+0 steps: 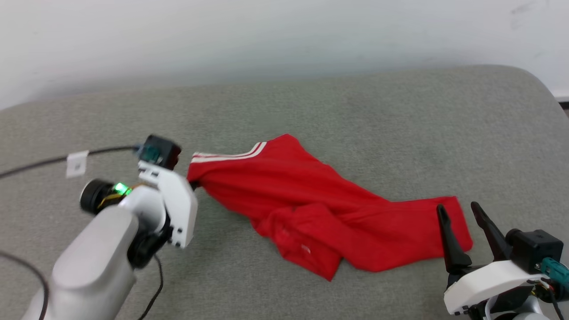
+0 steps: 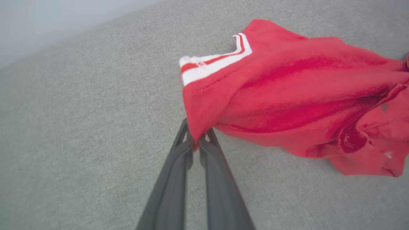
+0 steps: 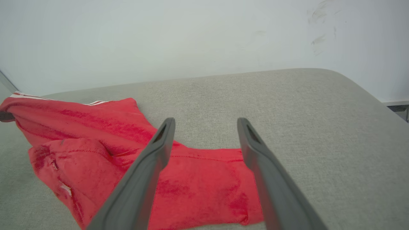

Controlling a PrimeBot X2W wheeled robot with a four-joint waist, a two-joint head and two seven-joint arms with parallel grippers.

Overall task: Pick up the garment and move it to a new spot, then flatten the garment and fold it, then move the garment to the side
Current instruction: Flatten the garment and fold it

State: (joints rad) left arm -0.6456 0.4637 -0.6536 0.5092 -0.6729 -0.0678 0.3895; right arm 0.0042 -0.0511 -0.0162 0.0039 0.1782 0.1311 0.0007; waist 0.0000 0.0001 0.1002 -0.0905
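My left gripper has its two dark fingers closed narrowly on a corner of the red garment. The cloth is pinched between the tips, just below the white-and-red striped trim. From that pinch the fabric runs away in long folds. In my left wrist view a shadow lies under the near fold, so this end seems to stand a little off the grey fabric-covered surface.

The garment lies crumpled across the middle of the surface. It stretches from my left fingers diagonally toward the near edge on my right. About halfway along it bunches into a thicker lump with a small white mark. Its right end is a flatter strip with a stitched hem.

My right gripper hangs near the near right corner of the surface with its fingers spread wide, holding nothing. In the head view one finger tip overlaps the garment's right end and the other sits just past it over bare grey. Neither tip touches the cloth.

A dark cable with a white tag trails from my left wrist, where a green light glows. A pale wall rises behind the far edge.
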